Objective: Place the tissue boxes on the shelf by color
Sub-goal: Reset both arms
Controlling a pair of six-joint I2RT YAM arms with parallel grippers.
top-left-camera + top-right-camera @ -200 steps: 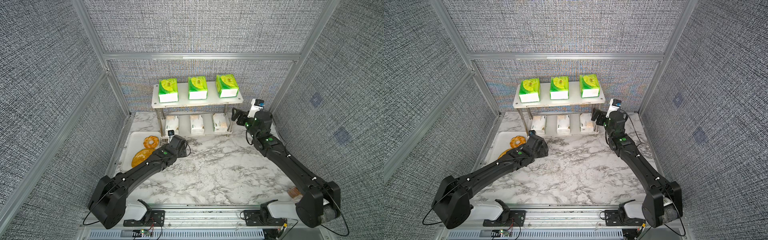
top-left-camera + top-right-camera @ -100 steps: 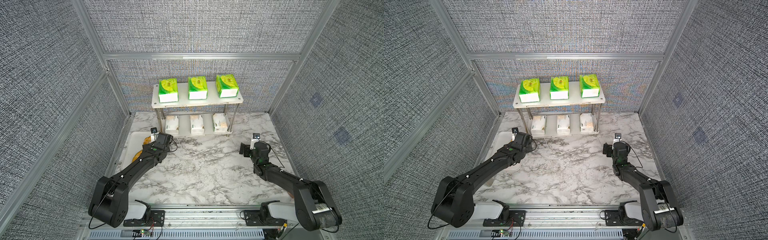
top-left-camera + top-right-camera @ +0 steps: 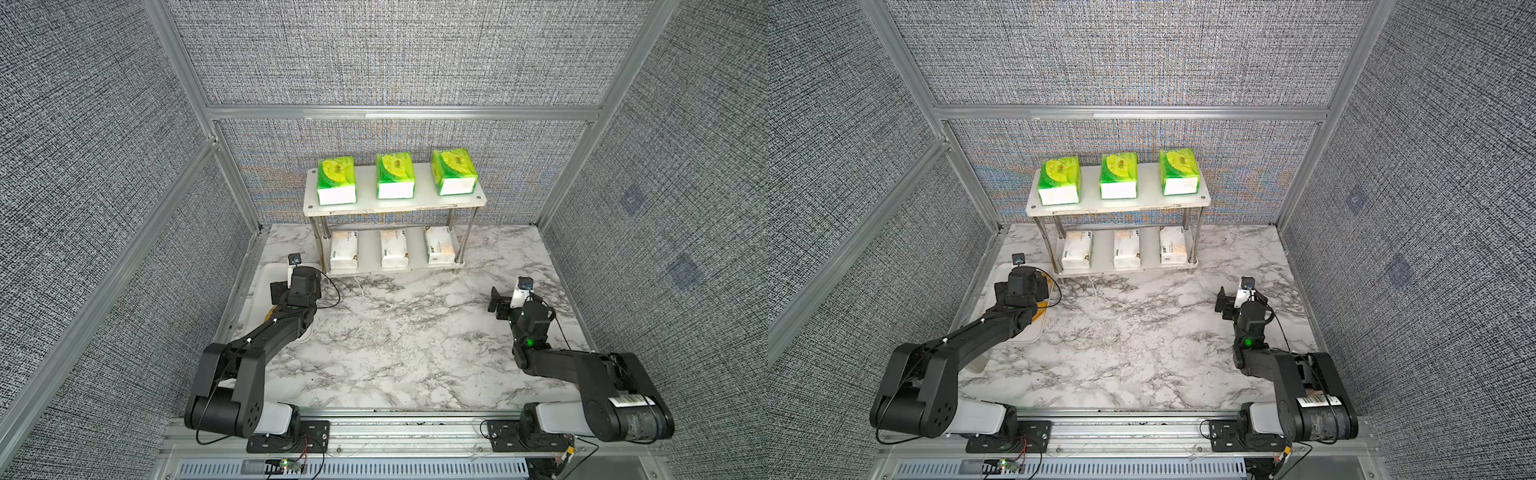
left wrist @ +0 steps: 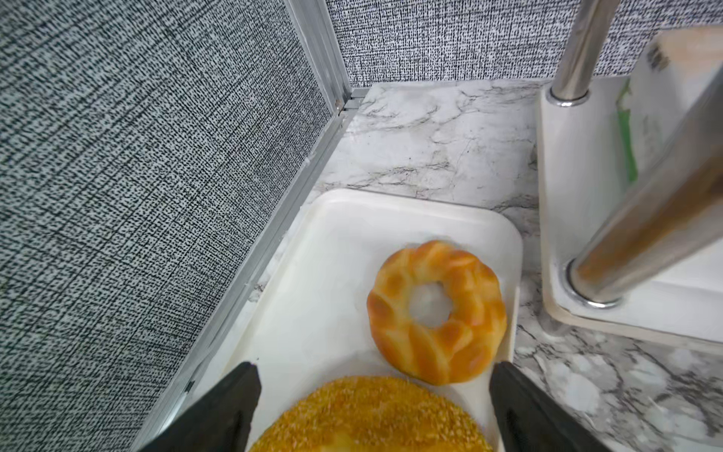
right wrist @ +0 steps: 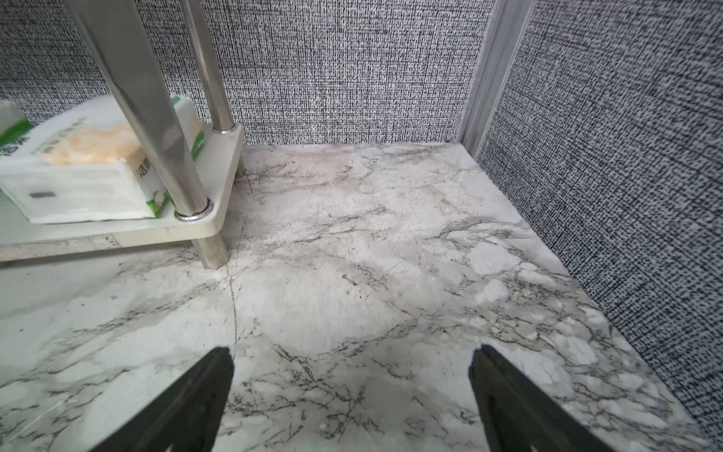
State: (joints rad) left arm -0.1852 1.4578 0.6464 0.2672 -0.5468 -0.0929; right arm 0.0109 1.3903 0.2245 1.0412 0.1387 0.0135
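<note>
The shelf (image 3: 365, 189) (image 3: 1090, 195) stands against the back wall. Three green tissue boxes (image 3: 336, 180) (image 3: 395, 174) (image 3: 454, 171) sit in a row on its upper board. Three white-cream tissue boxes (image 3: 344, 249) (image 3: 394, 248) (image 3: 440, 245) sit on its lower board. My left gripper (image 3: 279, 293) (image 4: 373, 370) is open above the white tray, holding nothing. At the right my right gripper (image 3: 498, 301) (image 5: 352, 352) hangs open over bare marble. The rightmost white-cream box (image 5: 78, 172) shows in the right wrist view behind a metal leg (image 5: 156, 117).
A white tray (image 3: 266, 274) (image 4: 313, 274) lies along the left wall in front of the shelf's left end. An orange bread ring (image 4: 395, 332) and a seeded loaf (image 4: 367, 415) rest on it. Textured walls close in the left, back and right sides.
Both arms have drawn back from the shelf. The left gripper moved left over the tray. The right gripper came away from the shelf's right end toward the front right.
</note>
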